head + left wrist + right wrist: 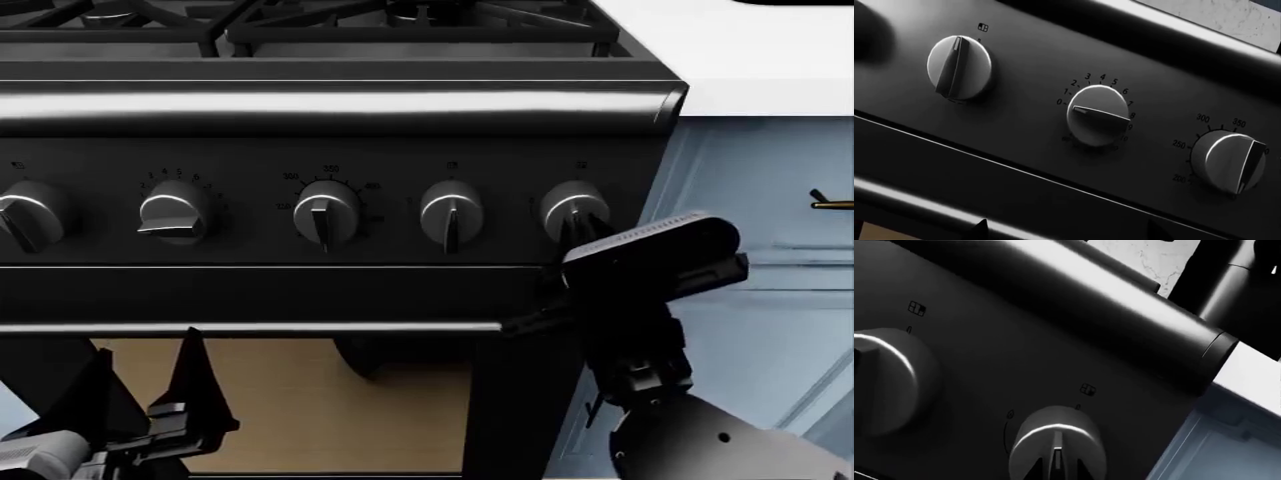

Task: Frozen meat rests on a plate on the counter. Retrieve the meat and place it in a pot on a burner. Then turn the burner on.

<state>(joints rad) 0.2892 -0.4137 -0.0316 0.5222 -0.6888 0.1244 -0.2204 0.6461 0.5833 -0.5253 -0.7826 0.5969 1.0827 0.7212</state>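
Since the meat, the plate and the pot cannot be made out for certain in any view, treat what remains as the knob turn and work across the stove front (334, 275), which fills the head view, with the white counter (761, 60) butting against its right end. The burner grates (334, 25) show only as a strip along the stove's top edge, so you cannot check a flame from here; judge the turn by the knob itself. Your right gripper (1056, 474) is up at the rightmost knob (571, 210), at the panel's right end beside the counter. In the right wrist view the jaws seem to stand either side of the knob's ridge (1056, 457), but whether they already pinch it I cannot tell. Centre the ridge between them, close firmly, then rotate about the knob's own axis without pulling sideways. Your left gripper (147, 370) hangs low by the oven door, jaws spread, holding nothing; leave it there.
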